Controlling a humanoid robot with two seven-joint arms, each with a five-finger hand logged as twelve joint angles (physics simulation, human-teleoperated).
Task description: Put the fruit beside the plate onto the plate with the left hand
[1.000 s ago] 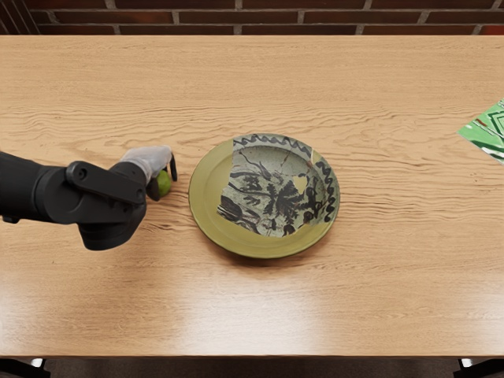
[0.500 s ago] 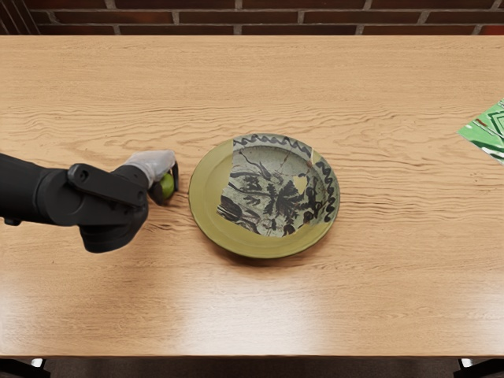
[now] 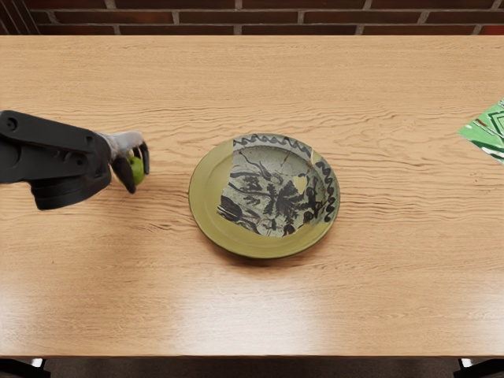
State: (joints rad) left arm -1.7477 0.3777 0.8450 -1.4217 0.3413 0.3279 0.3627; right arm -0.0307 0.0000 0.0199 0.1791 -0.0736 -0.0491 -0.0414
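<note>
The wooden table [image 3: 252, 299] spreads beneath the hand. The patterned plate [image 3: 206, 214] lies to the hand's right, apart from it. The left hand [image 3: 124, 154] reaches out from a level dark forearm, fingers curled down around 1 small green fruit [image 3: 138, 169].

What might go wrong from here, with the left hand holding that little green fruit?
The green fruit is small and round, only partly enclosed by the left hand, so it may slip out. It is well short of the plate; released early, it lands on the table. The plate looks shallow, so it might roll off.
</note>
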